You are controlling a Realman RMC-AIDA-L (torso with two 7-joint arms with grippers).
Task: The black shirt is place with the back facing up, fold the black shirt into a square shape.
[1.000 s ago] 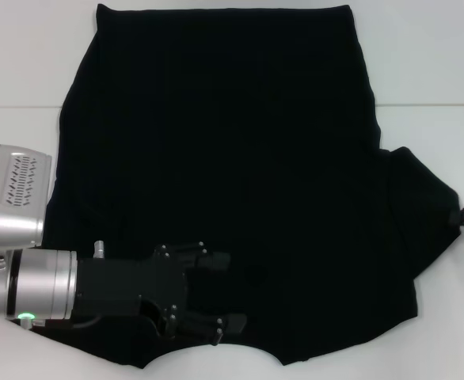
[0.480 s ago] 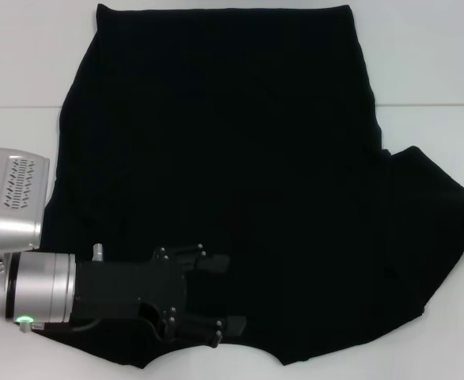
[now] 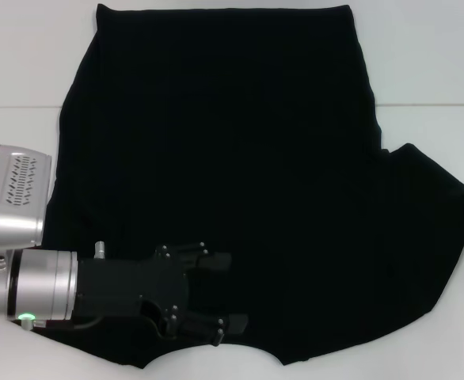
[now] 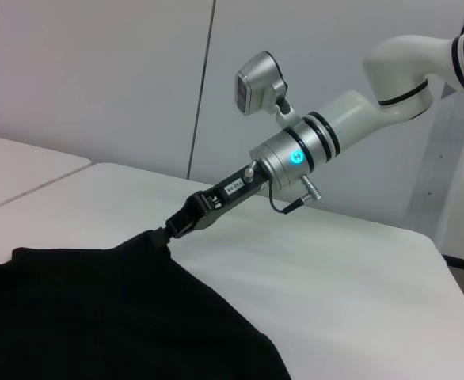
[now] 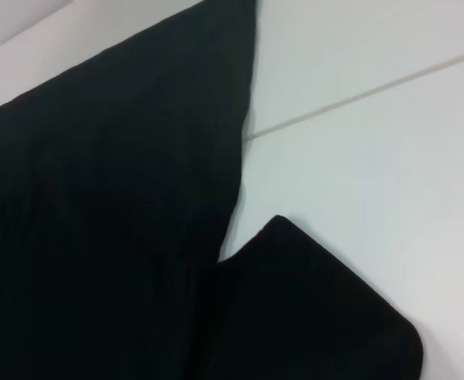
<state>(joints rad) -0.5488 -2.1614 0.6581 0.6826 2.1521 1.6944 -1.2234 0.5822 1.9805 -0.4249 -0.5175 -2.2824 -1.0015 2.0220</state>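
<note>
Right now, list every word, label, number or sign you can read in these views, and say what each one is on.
No text can be read.
Right claw, pinching the edge of the black shirt: a small white label with dark marks sits on its body, too small to read.
Black shirt: plain, no print.
Left claw: no lettering shows.

Silver left arm (image 3: 26, 285) — black gripper (image 3: 226, 293), green light.
</note>
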